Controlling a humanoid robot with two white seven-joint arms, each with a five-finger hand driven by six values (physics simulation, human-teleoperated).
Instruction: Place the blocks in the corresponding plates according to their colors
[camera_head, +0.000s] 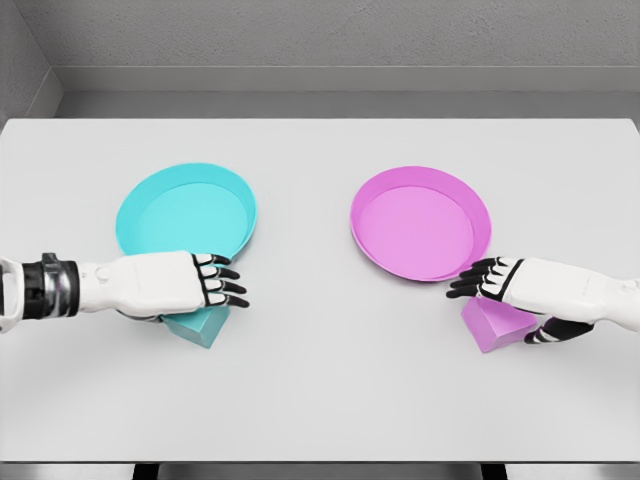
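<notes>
- We see a white worktop (320, 380) with two plates on it: a cyan plate (186, 212) at about 10 o'clock from the centre and a pink plate (420, 222) at about 2 o'clock, well apart from each other.
- Our left hand (170, 283) reaches in from 9 o'clock and lies over a cyan block (200, 327), which rests on the worktop just beside the cyan plate's near rim, at its 6 o'clock.
- The left fingers (222, 282) are curled over the block's top; we cannot tell whether they grip it.
- Our right hand (525, 287) comes in from 3 o'clock, over a pink block (492, 325) that sits on the worktop at the pink plate's 5 o'clock, just beside the rim.
- The right fingers (475, 280) bend over the block with the thumb (555, 331) low on its right side; a firm grip is not clear.
</notes>
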